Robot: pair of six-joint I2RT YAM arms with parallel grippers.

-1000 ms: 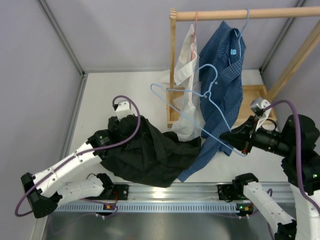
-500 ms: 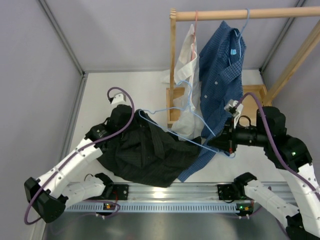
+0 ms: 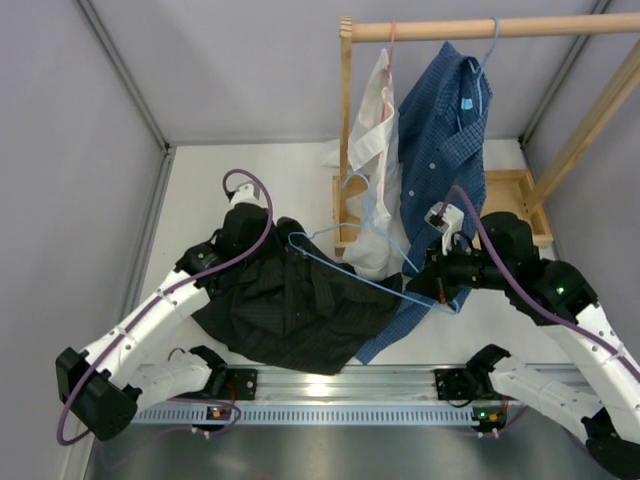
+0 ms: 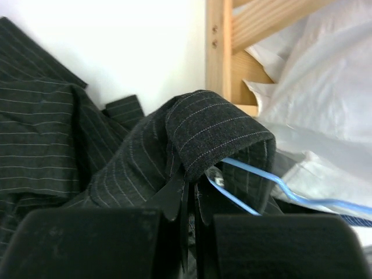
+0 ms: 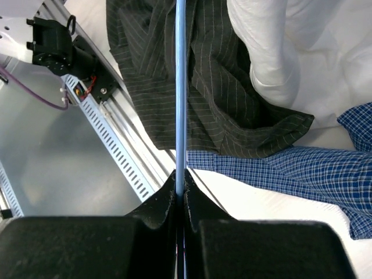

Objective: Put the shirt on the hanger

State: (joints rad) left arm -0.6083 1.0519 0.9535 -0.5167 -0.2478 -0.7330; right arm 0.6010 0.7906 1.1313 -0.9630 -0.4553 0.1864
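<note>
The shirt (image 3: 290, 310) lies heaped on the table (image 3: 260, 170) at about 7 o'clock in the overhead view. At 3 o'clock from it, the right gripper (image 5: 180, 189) pinches the hanger (image 5: 181, 87) by its thin rod. The rod runs toward 10 o'clock, over the shirt, and one end tucks under a raised fold. The left gripper (image 4: 187, 195) has its fingers pressed together on that fold. Farther back, at 1 o'clock, a white shirt (image 3: 375, 130) and a blue checked shirt (image 3: 440, 150) hang from a wooden rack (image 3: 500, 28).
</note>
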